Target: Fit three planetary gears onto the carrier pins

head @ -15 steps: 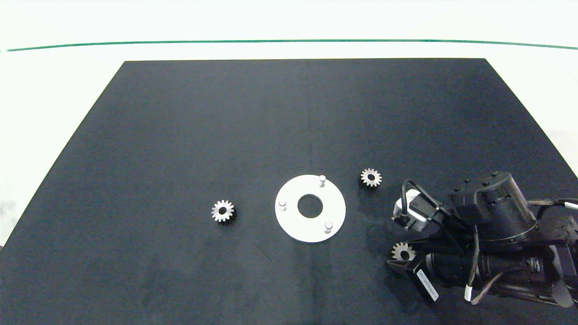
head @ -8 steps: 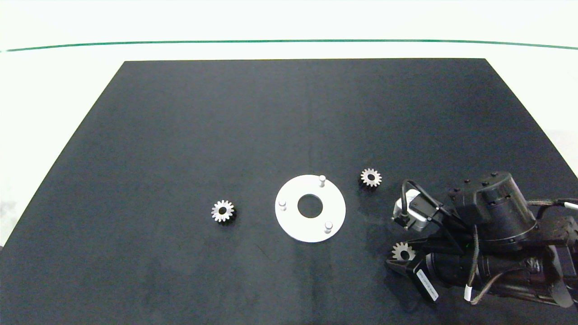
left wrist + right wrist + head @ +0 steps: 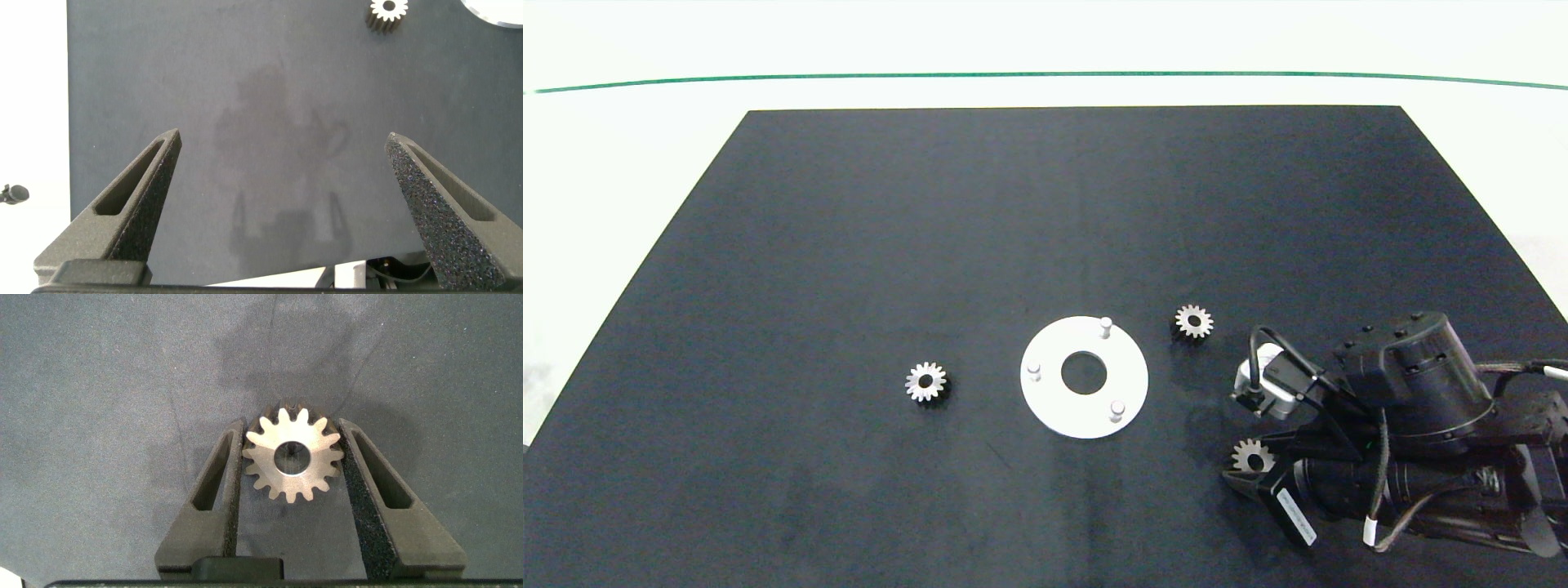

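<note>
Three silver planetary gears are in view. One gear [image 3: 925,381] lies left of the white disc [image 3: 1058,408], and another gear [image 3: 1194,321] lies at the disc's upper right. The third gear [image 3: 292,460] sits flat between the fingers of my right gripper [image 3: 291,429], which is shut on it, both pads touching its teeth. In the head view this gear [image 3: 1252,456] is at the lower right of the disc. All three carrier pins [image 3: 1105,326] [image 3: 1034,370] [image 3: 1117,409] stand bare. My left gripper [image 3: 283,137] is open over bare mat, near the left gear [image 3: 389,10].
A black mat [image 3: 1045,204] covers the table, with white surface around it. The right arm's body [image 3: 1413,408] fills the lower right corner. The mat's near left edge [image 3: 69,98] shows in the left wrist view.
The right arm's wrist has not moved. The gear between its fingers and the other parts stay where they were.
</note>
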Robot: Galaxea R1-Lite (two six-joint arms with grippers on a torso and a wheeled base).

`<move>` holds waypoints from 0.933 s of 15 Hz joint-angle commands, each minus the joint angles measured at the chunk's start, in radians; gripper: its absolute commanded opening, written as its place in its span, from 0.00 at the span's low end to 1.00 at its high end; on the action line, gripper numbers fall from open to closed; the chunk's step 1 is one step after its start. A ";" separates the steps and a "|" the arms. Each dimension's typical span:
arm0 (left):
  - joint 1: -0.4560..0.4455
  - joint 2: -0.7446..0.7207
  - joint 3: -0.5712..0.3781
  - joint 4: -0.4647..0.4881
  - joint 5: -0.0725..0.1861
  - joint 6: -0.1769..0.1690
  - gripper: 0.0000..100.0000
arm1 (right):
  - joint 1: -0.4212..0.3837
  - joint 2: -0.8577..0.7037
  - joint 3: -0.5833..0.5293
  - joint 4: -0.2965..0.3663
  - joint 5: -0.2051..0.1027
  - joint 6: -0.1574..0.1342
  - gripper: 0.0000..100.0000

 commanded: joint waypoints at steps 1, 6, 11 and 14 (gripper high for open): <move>0.000 -0.001 0.000 0.002 0.000 0.001 1.00 | 0.000 -0.003 -0.004 -0.002 -0.001 -0.001 0.06; 0.000 0.001 0.000 0.002 0.000 0.001 1.00 | 0.006 -0.064 -0.098 0.112 -0.004 -0.008 0.04; 0.001 -0.001 0.000 0.000 0.000 0.001 1.00 | 0.073 -0.077 -0.316 0.305 -0.036 -0.008 0.04; 0.001 -0.001 -0.009 0.000 0.000 0.001 1.00 | 0.167 -0.007 -0.405 0.320 -0.105 -0.008 0.04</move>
